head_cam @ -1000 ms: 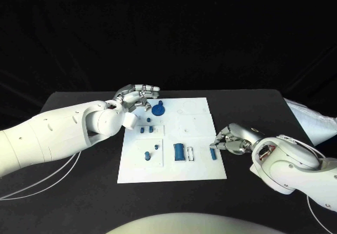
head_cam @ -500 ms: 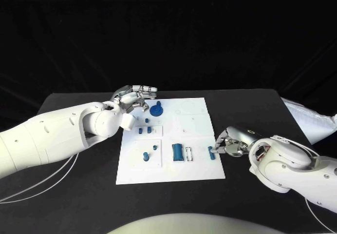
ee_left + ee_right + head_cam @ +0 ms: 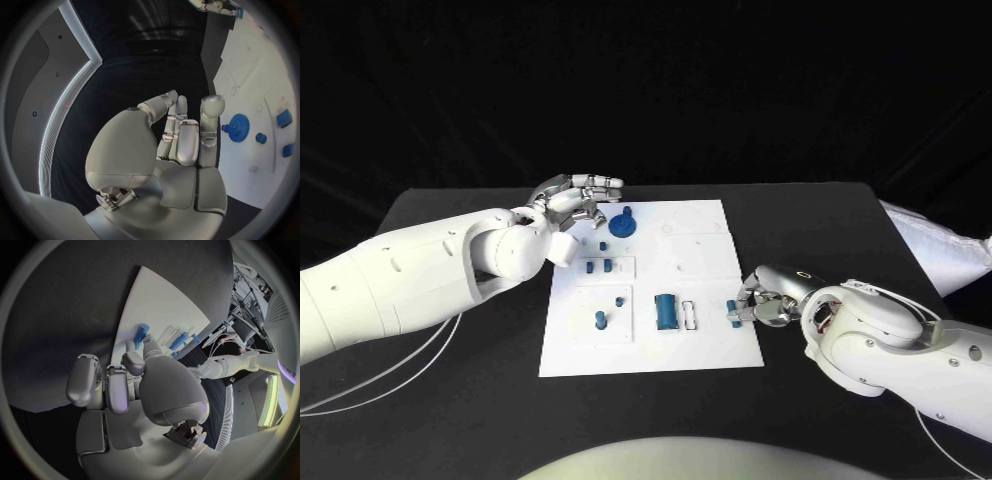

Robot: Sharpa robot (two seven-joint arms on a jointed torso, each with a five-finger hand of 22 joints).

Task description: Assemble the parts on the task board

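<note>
Matte white board (image 3: pixel 711 345) on the black table (image 3: pixel 444 400), glossy blue parts on it. Right hand (image 3: pixel 764 297) pinches a short blue peg (image 3: pixel 734 312) at the board's right edge; a second ago the peg lay flat there. Left hand (image 3: pixel 574 200) is still curled on nothing beside the toothed blue gear (image 3: pixel 623 224).
</note>
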